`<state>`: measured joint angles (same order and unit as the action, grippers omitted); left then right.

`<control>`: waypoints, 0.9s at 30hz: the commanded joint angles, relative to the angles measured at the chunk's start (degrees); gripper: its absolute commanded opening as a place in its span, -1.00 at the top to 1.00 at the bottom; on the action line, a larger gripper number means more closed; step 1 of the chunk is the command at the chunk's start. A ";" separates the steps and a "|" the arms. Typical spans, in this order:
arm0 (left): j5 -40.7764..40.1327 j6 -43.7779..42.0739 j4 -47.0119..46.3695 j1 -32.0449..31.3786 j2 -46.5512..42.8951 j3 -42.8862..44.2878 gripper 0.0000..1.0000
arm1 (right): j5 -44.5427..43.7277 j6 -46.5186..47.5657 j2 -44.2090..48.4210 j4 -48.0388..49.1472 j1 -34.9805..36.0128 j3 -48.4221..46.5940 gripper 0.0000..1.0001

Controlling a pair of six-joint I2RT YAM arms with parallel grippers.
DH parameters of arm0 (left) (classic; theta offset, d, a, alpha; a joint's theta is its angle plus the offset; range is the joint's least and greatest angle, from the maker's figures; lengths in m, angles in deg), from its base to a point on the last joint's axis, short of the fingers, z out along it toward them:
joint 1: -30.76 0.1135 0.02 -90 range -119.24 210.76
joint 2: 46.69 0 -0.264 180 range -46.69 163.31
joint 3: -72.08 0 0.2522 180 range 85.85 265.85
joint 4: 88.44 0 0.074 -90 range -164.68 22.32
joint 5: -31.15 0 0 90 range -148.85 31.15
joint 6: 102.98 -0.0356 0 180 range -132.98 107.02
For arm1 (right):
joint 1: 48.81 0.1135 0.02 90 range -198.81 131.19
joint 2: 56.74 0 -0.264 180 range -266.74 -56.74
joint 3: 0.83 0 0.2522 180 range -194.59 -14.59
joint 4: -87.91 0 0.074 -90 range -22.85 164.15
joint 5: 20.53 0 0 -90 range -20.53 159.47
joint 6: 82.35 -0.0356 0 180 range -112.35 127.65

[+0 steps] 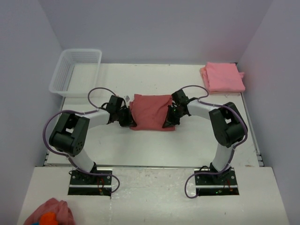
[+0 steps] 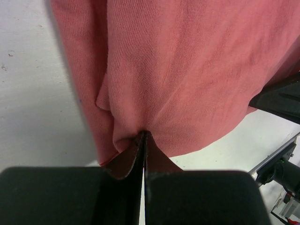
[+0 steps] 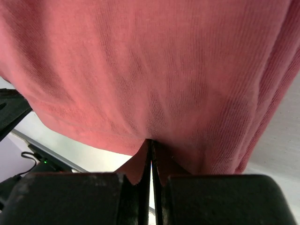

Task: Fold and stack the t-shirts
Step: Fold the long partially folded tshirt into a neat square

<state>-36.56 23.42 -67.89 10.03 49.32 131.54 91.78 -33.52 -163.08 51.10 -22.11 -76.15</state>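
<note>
A dusty rose-red t-shirt, folded to a rough square, lies at the middle of the white table. My left gripper is shut on its near left edge, and the cloth puckers where the closed tips pinch it. On the other side my right gripper is shut on the near right edge; the fabric fills the right wrist view above the pinched tips. A lighter salmon t-shirt sits folded at the far right corner.
A white plastic basket stands at the far left of the table. A pink cloth lump with an orange patch lies at the near left, off the table. White walls close in the left, back and right.
</note>
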 commanded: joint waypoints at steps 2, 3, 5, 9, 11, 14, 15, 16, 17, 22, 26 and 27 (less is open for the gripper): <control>-2.68 -1.60 -1.69 -0.27 1.20 -1.92 1.00 | -5.78 -2.07 -1.23 1.51 0.02 1.97 1.00; -3.12 -1.77 -1.60 -0.27 1.03 -1.92 1.00 | -6.04 -1.55 -1.23 1.69 0.11 2.06 1.00; -3.30 -2.04 -0.90 -0.27 0.33 -1.66 1.00 | -5.78 -0.68 -0.54 2.39 0.02 2.23 1.00; -4.17 -2.21 1.91 -0.27 -3.18 -0.08 1.00 | -6.83 4.59 3.77 1.26 1.25 1.45 1.00; -5.66 -2.04 4.45 -0.36 -6.07 1.24 1.00 | -7.45 6.09 7.70 -0.84 1.34 0.30 1.00; -10.23 -1.86 9.55 -0.98 -10.30 3.96 1.00 | -7.80 7.94 12.64 -5.06 1.51 -2.24 1.00; -11.55 -1.77 10.95 -1.59 -11.27 4.75 1.00 | -7.98 8.38 13.96 -6.12 1.51 -3.21 1.00; -12.87 -1.69 13.58 -1.94 -12.24 6.50 1.00 | -8.41 8.73 15.19 -8.39 1.51 -4.87 1.00; -15.14 -1.60 14.73 -2.47 -13.81 7.56 1.00 | -9.03 9.08 17.64 -9.72 1.43 -5.84 1.00; -17.72 -2.21 19.67 -6.25 -15.06 15.91 0.90 | -11.84 10.05 21.88 -16.23 0.82 -12.00 0.51; -14.73 -1.86 19.58 -7.48 -10.34 21.09 0.83 | -10.97 10.32 21.19 -16.24 -1.82 -12.53 -0.26; -14.46 -1.69 19.41 -7.92 -8.92 23.11 0.81 | -9.49 10.49 20.57 -15.98 -3.04 -12.10 -0.39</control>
<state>-50.92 22.72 -50.77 2.86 36.80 150.27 82.31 -24.10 -140.87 38.71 -22.66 -88.11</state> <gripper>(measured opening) 0.085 0.617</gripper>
